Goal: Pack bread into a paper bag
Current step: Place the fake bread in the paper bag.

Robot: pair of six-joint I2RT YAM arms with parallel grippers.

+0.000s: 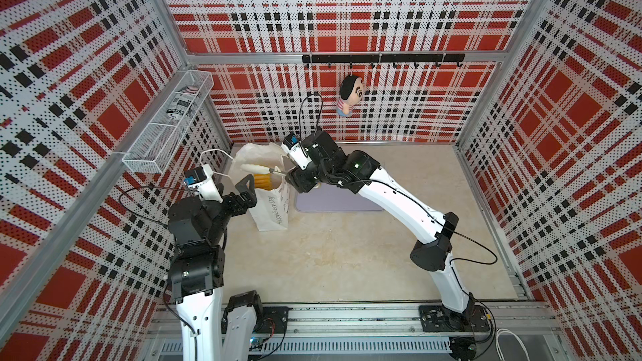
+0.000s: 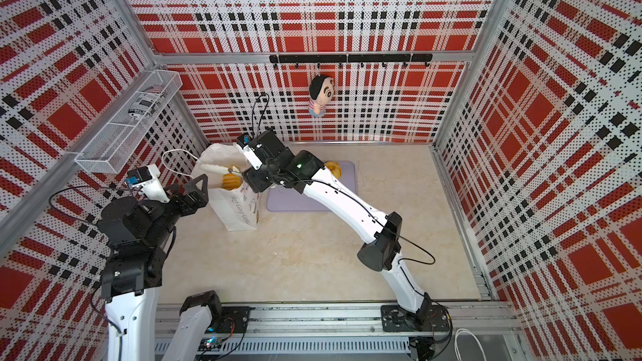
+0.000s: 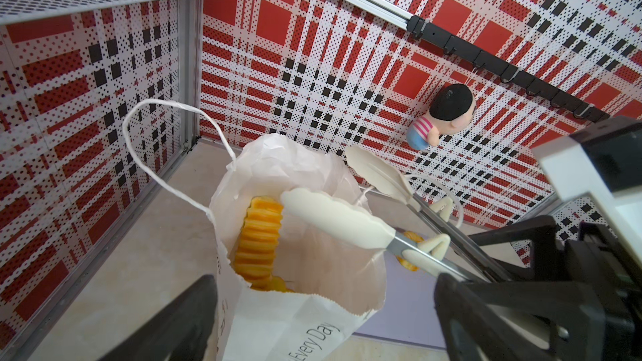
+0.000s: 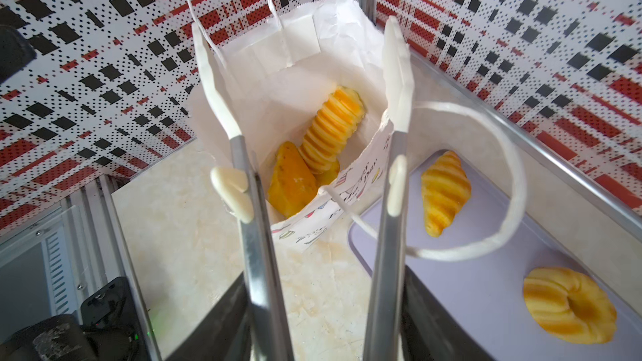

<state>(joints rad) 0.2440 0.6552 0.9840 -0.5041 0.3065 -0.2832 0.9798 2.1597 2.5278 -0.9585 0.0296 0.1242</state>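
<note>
Honestly, the risk I'm watching is the bag, not the bread. My right gripper (image 1: 293,177) is clamped on the tongs (image 4: 255,237), and the tongs themselves stand sprung apart with nothing between their white tips, poised over the mouth of the paper bag (image 1: 274,210). In the left wrist view one tip sits above the opening while its partner looks to be outside the rim on the tray side, so the tips seem to straddle the paper wall. If I draw back carelessly I could drag that wall and tip the bag. The left gripper (image 1: 247,192) hangs wide open just beside the bag, gripping nothing, so nothing steadies it. The ridged roll (image 4: 330,133) is inside, leaning on end against at least one other golden piece (image 4: 291,182), with its top fairly near the rim. I reckon further pieces could lodge on it rather than drop. A croissant (image 4: 444,192) and the ring bun (image 4: 569,310) lie on the lavender tray (image 4: 469,289), so at least two are left to pack; I can't count the pieces in the bag for certain. One cord handle (image 4: 514,168) droops across the tray right by the croissant. Reaching in there, a tong tip could hook the cord and pull the light bag over, spilling what's packed.
</note>
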